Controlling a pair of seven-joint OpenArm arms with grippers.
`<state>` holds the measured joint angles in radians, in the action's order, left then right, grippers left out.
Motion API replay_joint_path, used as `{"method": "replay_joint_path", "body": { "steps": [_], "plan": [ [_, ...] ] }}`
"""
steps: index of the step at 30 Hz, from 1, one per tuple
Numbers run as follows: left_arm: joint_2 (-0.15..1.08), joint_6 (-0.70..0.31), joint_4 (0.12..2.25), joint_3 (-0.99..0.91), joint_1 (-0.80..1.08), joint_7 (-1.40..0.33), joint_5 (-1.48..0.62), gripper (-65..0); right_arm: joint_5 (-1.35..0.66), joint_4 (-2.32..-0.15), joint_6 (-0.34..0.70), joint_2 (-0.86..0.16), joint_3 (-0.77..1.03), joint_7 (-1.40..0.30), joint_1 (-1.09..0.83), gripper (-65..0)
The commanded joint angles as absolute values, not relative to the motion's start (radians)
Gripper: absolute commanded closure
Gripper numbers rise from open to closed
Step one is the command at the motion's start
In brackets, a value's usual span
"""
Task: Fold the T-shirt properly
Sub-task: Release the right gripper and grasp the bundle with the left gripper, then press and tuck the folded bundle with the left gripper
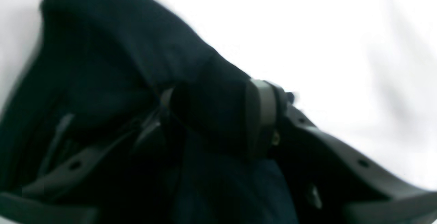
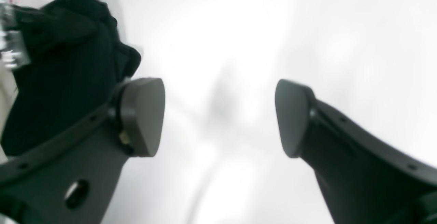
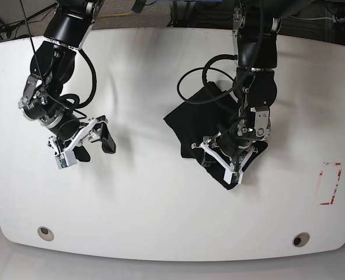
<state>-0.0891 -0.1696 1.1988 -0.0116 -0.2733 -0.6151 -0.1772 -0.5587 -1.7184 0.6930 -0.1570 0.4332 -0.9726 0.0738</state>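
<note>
The black T-shirt (image 3: 198,125) lies bunched in a crumpled heap on the white table (image 3: 160,198), right of the middle in the base view. My left gripper (image 3: 229,158) is down in the heap's near right part, and in the left wrist view black cloth (image 1: 143,63) fills the space between its fingers (image 1: 263,108). My right gripper (image 3: 93,140) hangs open and empty over bare table at the left, well apart from the shirt. In the right wrist view its pads (image 2: 143,114) stand wide apart, and the shirt (image 2: 65,70) shows at the far left.
A red outlined rectangle (image 3: 328,184) is marked on the table near its right edge. Two round fittings (image 3: 44,233) sit near the table's front edge. Cables hang behind both arms at the back.
</note>
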Motion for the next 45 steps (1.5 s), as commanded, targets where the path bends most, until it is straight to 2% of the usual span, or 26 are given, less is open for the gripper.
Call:
{"method": "replay_joint_path", "body": {
  "steps": [1, 4, 8, 11, 16, 20, 22, 27, 32, 35, 42, 45],
  "plan": [
    [-0.093, -0.177, 1.121, -0.007, -0.338, -0.576, -0.186, -26.0, -0.573, -1.753, 0.698, -0.17, 0.443, -0.955, 0.077, -47.4],
    [-0.058, -0.179, 1.017, 0.021, -0.381, -0.568, -0.186, -26.0, -0.573, -1.771, 0.698, -0.17, 0.441, -0.955, 0.065, -47.4],
    [0.001, -0.199, 0.943, 0.182, -0.412, -0.565, -0.193, -26.0, -0.573, -1.782, 0.698, -0.17, 0.441, -0.955, 0.041, -47.4],
    [0.033, -0.291, 0.957, 0.292, -0.407, -0.565, -0.193, -26.0, -0.573, -1.79, 0.698, -0.17, 0.441, -0.955, 0.036, -47.4],
    [0.061, -0.45, 1.012, 0.331, -0.377, -0.576, -0.189, -26.0, -0.573, -1.799, 0.698, -0.166, 0.44, -0.955, 0.027, -47.4],
    [0.099, -0.57, 1.112, 0.337, -0.314, -0.598, -0.188, -25.8, -0.573, -1.831, 0.698, -0.166, 0.44, -0.957, 0.022, -47.4],
    [0.114, -0.598, 1.194, 0.329, -0.28, -0.596, -0.193, -25.8, -0.573, -1.839, 0.698, -0.166, 0.44, -0.957, 0.021, -47.4],
    [0.136, -0.599, 1.469, 0.237, -0.183, -0.599, -0.193, -25.8, -0.573, -1.857, 0.698, -0.166, 0.438, -0.972, 0.01, -47.4],
    [0.108, -0.596, 1.653, 0.206, -0.11, -0.599, -0.188, -25.8, -0.573, -1.87, 0.698, -0.166, 0.438, -0.987, 0.007, -47.4],
    [0.088, -0.53, 1.736, 0.189, -0.048, -0.599, -0.188, -25.8, -0.573, -1.87, 0.698, -0.166, 0.441, -0.987, 0.004, -47.4],
    [0.065, -0.162, 1.816, 0.222, 0.076, -0.588, -0.186, -26.1, -0.573, -1.865, 0.698, -0.166, 0.441, -0.987, 0.004, -47.4],
    [0.03, 0.012, 1.825, 0.219, 0.142, -0.506, -0.177, -26.1, -0.573, -1.862, 0.698, -0.166, 0.441, -0.987, 0.002, -47.4]
  ]
}}
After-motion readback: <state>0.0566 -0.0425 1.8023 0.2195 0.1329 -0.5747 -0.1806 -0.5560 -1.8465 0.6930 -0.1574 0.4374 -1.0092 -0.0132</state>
